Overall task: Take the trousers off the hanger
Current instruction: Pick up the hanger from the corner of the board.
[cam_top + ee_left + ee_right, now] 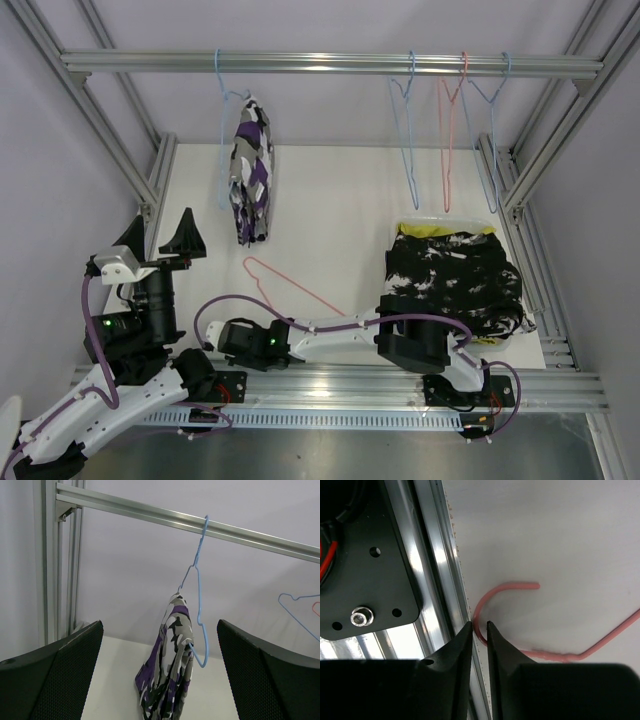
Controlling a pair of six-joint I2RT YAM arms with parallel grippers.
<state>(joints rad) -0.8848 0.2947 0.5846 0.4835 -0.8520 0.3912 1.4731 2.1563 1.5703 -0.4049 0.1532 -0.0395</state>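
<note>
White table (330,200) | trousers pile (455,275) lies right, off hangers | patterned pair (250,175) hangs on blue hanger (222,120); we judge it last | left gripper (160,240) gapes empty | right gripper (480,626) nearly closed around pink hanger (512,585) hook; we cannot tell grip

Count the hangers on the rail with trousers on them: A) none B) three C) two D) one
D: only the blue hanger at the left of the rail carries patterned trousers; the other hangers on the rail hang bare.
</note>
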